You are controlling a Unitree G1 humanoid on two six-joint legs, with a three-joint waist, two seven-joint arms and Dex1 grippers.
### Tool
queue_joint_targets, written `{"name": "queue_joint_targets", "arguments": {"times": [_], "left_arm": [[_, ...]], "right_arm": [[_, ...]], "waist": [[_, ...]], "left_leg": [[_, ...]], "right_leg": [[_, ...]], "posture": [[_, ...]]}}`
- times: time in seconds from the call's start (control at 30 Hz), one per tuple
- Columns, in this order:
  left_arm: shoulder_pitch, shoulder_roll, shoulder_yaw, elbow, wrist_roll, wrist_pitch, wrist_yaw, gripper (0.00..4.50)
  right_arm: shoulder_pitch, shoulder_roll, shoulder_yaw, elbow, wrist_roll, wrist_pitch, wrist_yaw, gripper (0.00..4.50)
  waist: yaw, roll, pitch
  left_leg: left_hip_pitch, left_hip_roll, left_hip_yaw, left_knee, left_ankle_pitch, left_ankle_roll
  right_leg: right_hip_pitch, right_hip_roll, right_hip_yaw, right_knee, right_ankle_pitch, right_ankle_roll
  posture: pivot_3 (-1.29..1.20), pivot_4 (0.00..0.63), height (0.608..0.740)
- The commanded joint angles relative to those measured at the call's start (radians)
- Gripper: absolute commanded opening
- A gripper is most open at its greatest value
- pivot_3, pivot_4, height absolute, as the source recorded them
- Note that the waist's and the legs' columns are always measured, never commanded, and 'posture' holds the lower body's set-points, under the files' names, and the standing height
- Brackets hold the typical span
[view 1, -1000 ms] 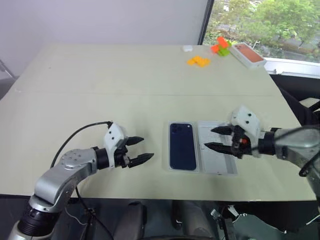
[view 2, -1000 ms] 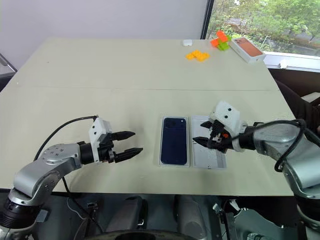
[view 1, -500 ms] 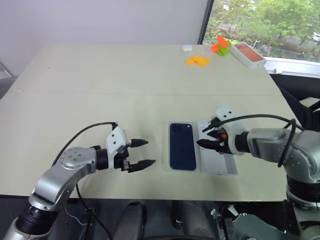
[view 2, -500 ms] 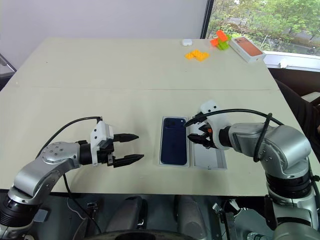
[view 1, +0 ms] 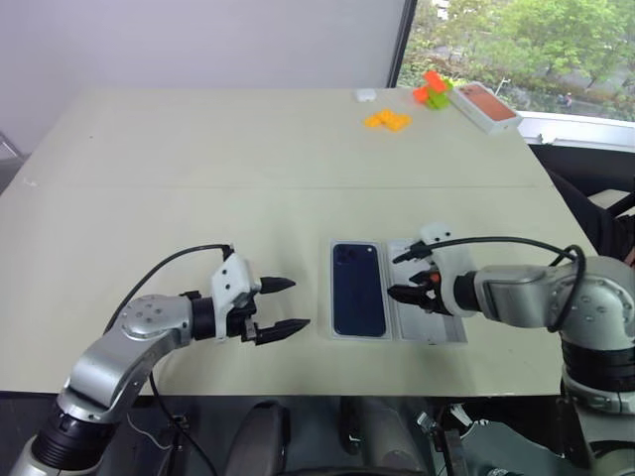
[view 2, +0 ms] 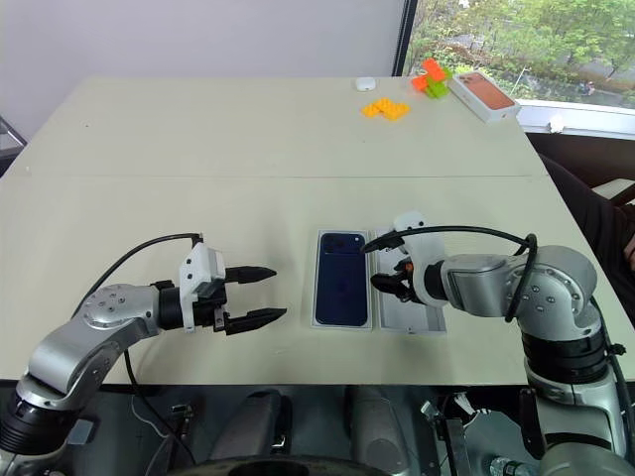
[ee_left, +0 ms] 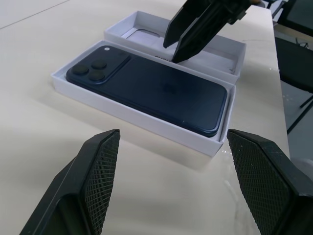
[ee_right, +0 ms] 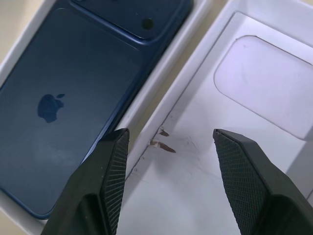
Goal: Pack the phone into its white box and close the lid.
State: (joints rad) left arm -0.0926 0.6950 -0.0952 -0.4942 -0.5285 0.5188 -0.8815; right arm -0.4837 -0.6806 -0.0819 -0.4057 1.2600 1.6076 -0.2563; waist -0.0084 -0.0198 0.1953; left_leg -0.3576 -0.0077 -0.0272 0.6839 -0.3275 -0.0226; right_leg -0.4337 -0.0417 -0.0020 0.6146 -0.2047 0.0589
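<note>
Centre: dark navy phone (view 1: 358, 301), glossy, in white box (ee_left: 122, 113). Right of centre: white lid (view 1: 448, 330), pale grey inside. Lower left and lower right: black, cross-hatched fingers on left tool (view 1: 281, 306) and right tool (view 1: 405, 277). Throughout: pale beige bench (view 1: 248, 178). Upper right: orange and green blocks (view 1: 433, 88), salmon-topped box (view 1: 487, 105).

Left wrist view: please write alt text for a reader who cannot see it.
A dark blue phone lies back-up inside the white box on a pale table. The left gripper is open in front of it, and the right gripper hangs over the lid behind.
</note>
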Motion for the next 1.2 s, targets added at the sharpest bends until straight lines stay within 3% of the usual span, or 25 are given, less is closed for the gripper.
{"name": "queue_joint_targets", "arguments": {"times": [0.03,0.23,0.33,0.47,0.7,0.8,0.87,1.03,1.2], "left_arm": [[0.000,0.005,0.018,-0.043,-0.012,-0.023,-0.020,3.73],[0.003,0.012,0.016,-0.043,0.002,-0.029,-0.028,3.73],[0.002,0.008,0.015,-0.041,0.003,-0.028,-0.026,3.73],[0.003,0.004,0.018,-0.041,0.001,-0.026,-0.020,3.73],[0.010,0.005,0.043,-0.030,-0.009,-0.020,-0.013,3.73],[0.015,0.005,0.069,-0.016,-0.016,-0.018,-0.005,3.73],[0.013,0.010,0.109,0.027,-0.005,-0.027,0.007,3.73],[0.023,0.039,0.195,0.156,0.047,-0.090,0.007,3.73],[-0.009,0.047,0.227,0.235,0.054,-0.118,-0.005,3.73]], "right_arm": [[-0.006,0.019,-0.012,0.019,0.093,0.007,-0.098,2.85],[-0.002,0.042,-0.013,0.065,0.187,0.007,-0.247,2.85],[-0.002,0.039,0.003,0.074,0.212,0.005,-0.299,2.03],[-0.008,0.020,0.026,0.098,0.294,-0.045,-0.374,0.09],[-0.065,-0.061,0.096,0.132,0.530,-0.277,-0.597,0.03],[-0.117,-0.092,0.109,0.099,0.554,-0.337,-0.581,0.03],[-0.134,-0.077,0.055,0.031,0.518,-0.397,-0.445,0.03],[-0.086,0.028,-0.031,-0.065,0.705,-0.575,-0.143,0.03],[-0.015,0.272,0.035,-0.055,0.712,-0.728,-0.176,0.03]], "waist": [[-0.003,0.000,0.000],[-0.006,0.000,0.000],[-0.005,0.000,0.000],[-0.005,0.000,0.000],[-0.007,0.000,0.000],[-0.010,0.000,0.000],[-0.007,0.000,0.000],[-0.005,0.000,0.000],[-0.005,0.000,0.000]], "left_leg": [[0.000,0.000,0.000,0.000,0.000,0.000],[0.000,0.000,0.000,0.000,0.000,0.000],[0.000,0.000,0.000,0.000,0.000,0.000],[0.000,0.000,0.000,0.000,0.000,0.000],[0.000,0.001,0.000,0.000,0.000,0.000],[-0.001,0.001,0.001,0.000,0.000,0.000],[-0.001,0.002,0.001,0.000,0.000,0.000],[-0.002,0.007,0.000,-0.001,-0.002,0.003],[-0.002,0.009,0.001,-0.001,-0.003,0.006]], "right_leg": [[0.000,0.000,0.000,0.000,0.000,0.000],[0.000,0.000,0.000,0.000,0.000,0.000],[0.000,0.000,0.000,0.000,0.000,0.000],[0.000,0.000,0.000,-0.001,0.000,0.000],[0.000,0.001,0.001,-0.001,-0.001,0.000],[-0.001,0.001,0.001,-0.001,-0.001,0.000],[-0.001,0.002,0.001,-0.001,-0.002,0.003],[-0.002,0.008,0.001,-0.002,-0.002,0.004],[-0.003,0.009,0.003,-0.002,0.000,0.000]], "posture": [[0.00,0.150,0.740],[0.00,0.150,0.740],[0.00,0.150,0.740],[0.00,0.150,0.740],[0.00,0.150,0.740],[0.00,0.150,0.740],[0.00,0.150,0.740],[0.00,0.150,0.740],[0.00,0.150,0.740]]}}
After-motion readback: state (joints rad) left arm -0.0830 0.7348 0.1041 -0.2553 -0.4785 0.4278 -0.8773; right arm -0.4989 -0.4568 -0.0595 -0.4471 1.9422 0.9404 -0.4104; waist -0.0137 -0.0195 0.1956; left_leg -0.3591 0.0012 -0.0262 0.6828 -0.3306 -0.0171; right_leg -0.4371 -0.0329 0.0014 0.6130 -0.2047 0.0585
